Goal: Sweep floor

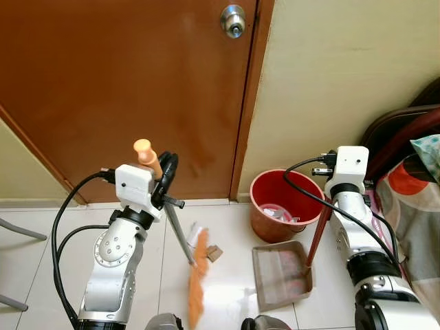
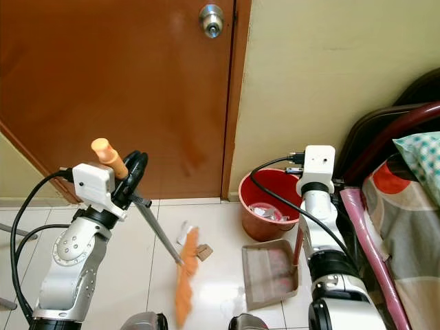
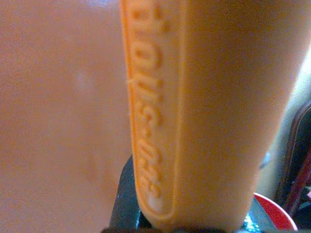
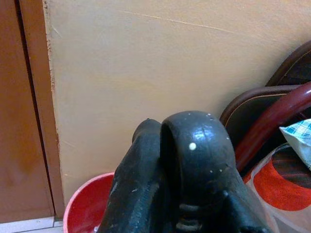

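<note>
A: Far left first?
B: Brown door with a round metal knob, standing behind everything. Pale tiled floor below.

A: And the left gripper?
B: Raised at the left, black fingers clamped round the broom handle. Orange grip end poking up above the wrist. Seen close in the left wrist view as a broad orange bar with raised lettering.

A: Rest of the broom?
B: Grey shaft slanting down and to the right from the gripper. Orange bristle head resting on the floor, near the middle. Small scraps lying just beside the head, on its far side; probably paper and a bit of card, too small to tell for sure.

A: Further right?
B: Grey-brown dustpan flat on the floor, its dark red handle rising up and to the right. Red bucket just beyond the pan, against the cream wall, with crumpled litter inside.

A: Right gripper?
B: Raised at the right, by the dustpan's handle. Black fingers pressed together in the right wrist view, pointing toward the bucket and wall. Cannot tell whether the handle sits between them.

A: Far right?
B: Dark curved chair frame and patterned cloth.
</note>
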`<state>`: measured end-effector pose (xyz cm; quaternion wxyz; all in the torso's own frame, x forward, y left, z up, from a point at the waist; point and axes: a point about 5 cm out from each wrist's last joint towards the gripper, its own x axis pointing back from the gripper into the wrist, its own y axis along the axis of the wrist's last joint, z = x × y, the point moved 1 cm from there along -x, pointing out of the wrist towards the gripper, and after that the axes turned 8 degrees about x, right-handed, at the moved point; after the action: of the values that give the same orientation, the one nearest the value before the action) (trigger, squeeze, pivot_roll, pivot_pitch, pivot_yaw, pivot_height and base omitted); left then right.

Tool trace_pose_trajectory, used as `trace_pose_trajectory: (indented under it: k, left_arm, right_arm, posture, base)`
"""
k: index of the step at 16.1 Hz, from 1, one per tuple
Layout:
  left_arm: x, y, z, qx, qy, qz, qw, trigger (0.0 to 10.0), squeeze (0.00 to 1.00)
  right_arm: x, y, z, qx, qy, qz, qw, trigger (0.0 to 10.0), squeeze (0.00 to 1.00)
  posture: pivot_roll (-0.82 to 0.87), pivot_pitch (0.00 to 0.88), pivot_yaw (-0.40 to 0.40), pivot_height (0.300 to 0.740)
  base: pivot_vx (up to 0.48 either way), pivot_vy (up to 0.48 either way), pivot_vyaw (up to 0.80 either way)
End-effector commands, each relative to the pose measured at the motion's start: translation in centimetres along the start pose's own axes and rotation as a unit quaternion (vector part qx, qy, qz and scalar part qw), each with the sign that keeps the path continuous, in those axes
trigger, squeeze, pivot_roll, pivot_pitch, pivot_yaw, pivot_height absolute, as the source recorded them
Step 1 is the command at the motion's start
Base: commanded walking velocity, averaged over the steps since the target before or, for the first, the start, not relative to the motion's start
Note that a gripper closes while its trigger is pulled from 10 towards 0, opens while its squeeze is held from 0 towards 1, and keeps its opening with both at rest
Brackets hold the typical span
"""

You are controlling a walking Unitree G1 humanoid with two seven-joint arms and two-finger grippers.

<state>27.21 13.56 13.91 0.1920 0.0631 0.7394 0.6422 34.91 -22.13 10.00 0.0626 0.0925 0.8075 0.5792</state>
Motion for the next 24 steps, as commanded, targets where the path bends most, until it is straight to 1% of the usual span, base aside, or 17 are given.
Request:
trace_pose_trajectory:
  k: [1,2,4,6,7,8,10,11,12,14,16,17,18,19,20,21,24]
  left_arm:
    - [-0.1,0.0,0.0,-0.003,-0.004,0.001,1.0,10.0,0.0]
    - [0.0,-0.4,-0.1,-0.004,-0.009,0.009,1.0,10.0,0.0]
    - [-0.6,-1.9,-0.2,-0.009,-0.029,0.037,0.999,10.0,0.0]
    - [-1.4,-3.0,-0.9,-0.02,-0.054,0.064,0.996,10.0,0.0]
    - [-1.7,-3.6,-1.6,-0.01,-0.072,0.079,0.994,10.0,0.0]
    - [-1.6,-4.1,-2.0,-0.01,-0.086,0.097,0.992,10.0,0.0]
    - [-0.6,-5.6,-3.6,0.004,-0.136,0.15,0.979,10.0,0.0]
    - [-0.2,-5.8,-3.8,0.003,-0.145,0.16,0.976,10.0,0.0]
    - [1.0,-5.9,-4.3,0.018,-0.167,0.173,0.971,10.0,0.0]
    - [2.0,-5.3,-4.4,0.046,-0.162,0.168,0.971,10.0,0.0]
    - [2.1,-4.4,-4.4,0.056,-0.152,0.139,0.977,10.0,0.0]
    - [1.6,-3.4,-4.1,0.05,-0.138,0.109,0.983,10.0,0.0]
    - [0.6,-1.6,-3.4,0.03,-0.107,0.06,0.992,10.0,0.0]
    - [-0.2,0.0,-2.4,0.01,-0.075,0.023,0.997,10.0,0.0]
    - [-0.4,0.4,-2.1,0.005,-0.067,0.014,0.998,10.0,0.0]
    - [-0.7,1.7,-1.2,-0.01,-0.054,-0.002,0.998,10.0,0.0]
    - [-0.7,2.8,-0.6,-0.034,-0.062,-0.011,0.997,10.0,0.0]
  right_arm:
    - [-0.5,1.1,-0.4,0.002,-0.004,-0.024,1.0,10.0,0.0]
    - [-0.5,1.1,-0.3,0.002,-0.003,-0.024,1.0,10.0,0.0]
    - [-0.6,1.1,0.1,-0.002,-0.003,-0.024,1.0,10.0,0.0]
    - [-0.6,1.2,0.7,-0.017,-0.002,-0.023,1.0,10.0,0.0]
    - [-0.6,1.2,1.0,-0.022,0.0,-0.022,1.0,10.0,0.0]
    - [-0.6,1.2,1.2,-0.024,0.002,-0.02,1.0,10.0,0.0]
    - [-0.3,0.7,1.8,-0.025,0.008,-0.009,1.0,10.0,0.0]
    - [-0.3,0.6,1.8,-0.025,0.008,-0.005,1.0,10.0,0.0]
    - [-0.1,0.0,2.0,-0.039,0.008,0.017,0.999,10.0,0.0]
    - [0.1,-0.5,2.2,-0.043,0.01,0.026,0.999,10.0,0.0]
    - [0.2,-0.5,2.5,-0.042,0.01,0.025,0.999,10.0,0.0]
    - [0.2,-0.4,2.7,-0.042,0.014,0.024,0.999,10.0,0.0]
    - [0.2,-0.3,3.0,-0.039,0.019,0.022,0.999,10.0,0.0]
    - [0.1,-0.2,3.2,-0.038,0.023,0.022,0.999,10.0,0.0]
    - [0.1,-0.1,3.2,-0.037,0.024,0.022,0.999,10.0,0.0]
    - [0.0,0.0,3.2,-0.032,0.029,0.021,0.999,10.0,0.0]
    - [-0.1,0.0,3.1,-0.026,0.031,0.02,0.999,10.0,0.0]
  posture:
    - [0.04,0.075,-0.029,0.74]
    - [0.04,0.075,-0.029,0.74]
    - [0.04,0.075,-0.034,0.74]
    - [0.03,0.075,-0.032,0.74]
    - [0.03,0.076,-0.031,0.74]
    - [0.03,0.078,-0.029,0.74]
    - [0.03,0.087,-0.02,0.74]
    - [0.03,0.091,-0.018,0.74]
    - [0.04,0.103,-0.013,0.74]
    - [0.04,0.116,-0.012,0.74]
    - [0.05,0.125,-0.012,0.74]
    - [0.05,0.129,-0.015,0.74]
    - [0.05,0.13,-0.018,0.74]
    - [0.05,0.128,-0.025,0.74]
    - [0.05,0.128,-0.027,0.74]
    - [0.04,0.126,-0.032,0.74]
    - [0.04,0.125,-0.038,0.74]
  base:
    - [0.0,0.0,0.0]
    - [0.0,0.0,0.0]
    - [0.0,0.0,0.0]
    - [0.0,0.0,0.0]
    - [0.0,0.0,0.0]
    - [0.0,0.0,0.0]
    - [0.0,0.0,0.0]
    - [0.0,0.0,0.0]
    - [0.0,0.0,0.0]
    - [0.0,0.0,0.0]
    - [0.0,0.0,0.0]
    - [0.0,0.0,0.0]
    - [0.0,0.0,0.0]
    - [0.0,0.0,0.0]
    - [0.0,0.0,0.0]
    - [0.0,0.0,0.0]
    - [0.0,0.0,0.0]
